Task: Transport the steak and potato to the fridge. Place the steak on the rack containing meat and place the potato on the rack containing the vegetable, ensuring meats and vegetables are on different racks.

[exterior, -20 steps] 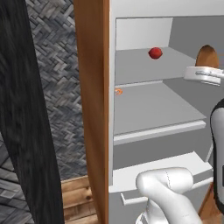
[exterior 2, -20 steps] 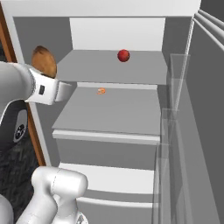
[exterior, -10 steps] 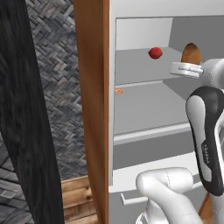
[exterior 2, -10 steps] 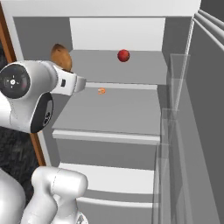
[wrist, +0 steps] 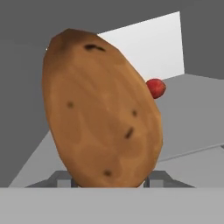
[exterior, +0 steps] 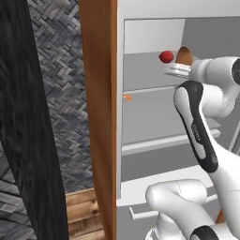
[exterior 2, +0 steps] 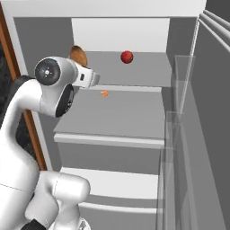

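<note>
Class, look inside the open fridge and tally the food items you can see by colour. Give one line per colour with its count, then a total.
Brown: 1, the brown oval potato held in the gripper
Red: 1, the round glossy red ball on the topmost grey shelf
Orange: 1, the tiny orange curled piece on the next shelf down
Total: 3

The potato point(wrist: 100, 113), filling the centre of the hand view, is showing a matt brown skin with dark specks, while the vegetable point(wrist: 155, 88) at its right is looking smooth and glossy red. The fridge point(exterior: 100, 117) is presenting a wood-grained side panel left of centre, and its shelves are appearing flat, smooth, matt grey.
</note>
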Controlling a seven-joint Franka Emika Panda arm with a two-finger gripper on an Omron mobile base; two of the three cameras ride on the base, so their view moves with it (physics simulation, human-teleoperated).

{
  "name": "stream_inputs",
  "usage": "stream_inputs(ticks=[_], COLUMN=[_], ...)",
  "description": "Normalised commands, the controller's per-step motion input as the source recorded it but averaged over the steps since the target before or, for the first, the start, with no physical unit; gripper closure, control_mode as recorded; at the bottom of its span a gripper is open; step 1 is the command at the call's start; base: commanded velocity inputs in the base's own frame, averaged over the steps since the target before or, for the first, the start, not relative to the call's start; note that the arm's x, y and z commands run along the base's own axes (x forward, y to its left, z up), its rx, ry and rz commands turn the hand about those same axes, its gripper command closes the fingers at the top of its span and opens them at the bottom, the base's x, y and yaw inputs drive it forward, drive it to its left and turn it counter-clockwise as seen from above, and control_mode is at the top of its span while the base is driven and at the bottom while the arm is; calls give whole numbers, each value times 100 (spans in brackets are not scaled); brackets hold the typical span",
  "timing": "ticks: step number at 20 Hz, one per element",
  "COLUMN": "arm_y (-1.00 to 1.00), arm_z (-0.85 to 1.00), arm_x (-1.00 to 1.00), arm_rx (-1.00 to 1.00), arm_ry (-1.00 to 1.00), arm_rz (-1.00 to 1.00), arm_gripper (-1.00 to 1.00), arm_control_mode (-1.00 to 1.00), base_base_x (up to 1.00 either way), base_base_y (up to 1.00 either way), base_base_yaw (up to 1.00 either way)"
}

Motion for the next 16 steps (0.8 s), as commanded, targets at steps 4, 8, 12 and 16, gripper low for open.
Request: stream_inputs(ticks=[4,8,12,16], arm_y=[0,0,0,0], arm_z=[-37,-36,-20,-4], arm_x=[70,64,69,66], arm_rx=[0,-1,0,0], arm_ry=[0,0,14,25], arm_rz=[0,0,0,0], arm_gripper=[100,100,100,100], arm_control_mode=[-100,-100,-100,-100], base_base_x=[0,0,0,0], base_base_y=[0,0,0,0], base_base_yaw=[0,0,0,0])
